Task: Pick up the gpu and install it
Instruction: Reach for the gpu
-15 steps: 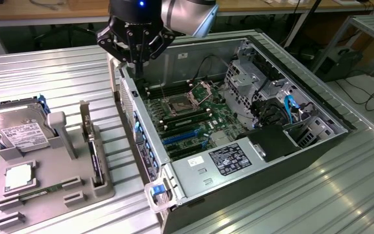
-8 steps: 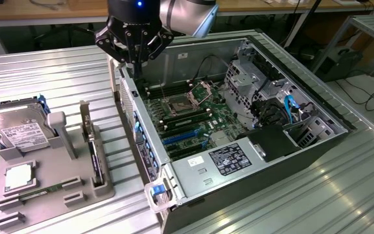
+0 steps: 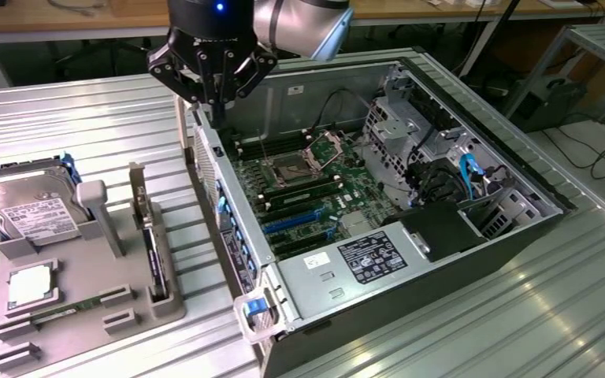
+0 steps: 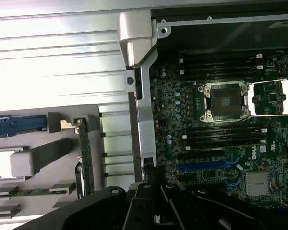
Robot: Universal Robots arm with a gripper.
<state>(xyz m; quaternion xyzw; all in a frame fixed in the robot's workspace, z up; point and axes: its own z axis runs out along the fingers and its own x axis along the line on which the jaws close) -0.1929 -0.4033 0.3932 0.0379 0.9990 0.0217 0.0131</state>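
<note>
Exterior view: the gpu [image 3: 152,236] stands on edge along the grey tray's [image 3: 82,272] edge nearest the computer case [image 3: 408,307], parallel to it, with the bracket at the far corner. The gripper [image 3: 218,106], closed and empty, hangs above the case's wall.

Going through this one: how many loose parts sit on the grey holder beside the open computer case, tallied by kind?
hard drive: 1
gpu: 1
memory stick: 1
square silver chip: 1
Total: 4

Both views steeply down onto motherboard [image 3: 305,187] [image 4: 221,143]
</note>
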